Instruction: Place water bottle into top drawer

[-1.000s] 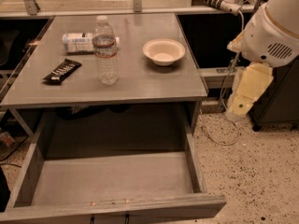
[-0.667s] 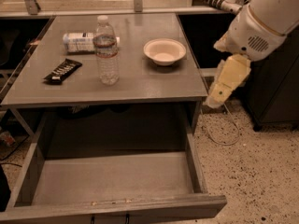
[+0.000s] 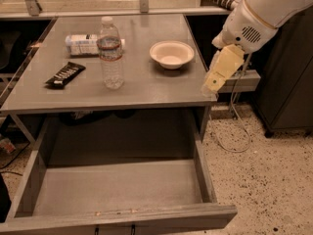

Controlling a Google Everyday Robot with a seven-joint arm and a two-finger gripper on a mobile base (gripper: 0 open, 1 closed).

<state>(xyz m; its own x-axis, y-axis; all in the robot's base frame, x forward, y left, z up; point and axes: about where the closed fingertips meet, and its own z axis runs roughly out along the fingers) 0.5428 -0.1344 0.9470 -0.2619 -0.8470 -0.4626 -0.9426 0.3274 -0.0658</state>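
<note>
The water bottle (image 3: 111, 53) stands upright on the grey table (image 3: 156, 89), left of centre; it is clear and ribbed, with a white cap and a dark red band. The top drawer (image 3: 146, 218) is pulled fully open below the table front, and nothing is inside it. My gripper (image 3: 215, 82), cream-coloured under the white arm, hangs at the table's right front corner. It is well to the right of the bottle and holds nothing.
A second bottle with a white-and-blue label (image 3: 83, 44) lies on its side behind the water bottle. A white bowl (image 3: 171, 54) sits right of centre. A dark snack bar (image 3: 64, 74) lies at the left. Cables (image 3: 230, 131) trail on the speckled floor at the right.
The arm and gripper have moved left and back, from beside the table to its right front corner. The bottle, bowl and drawer have not moved.
</note>
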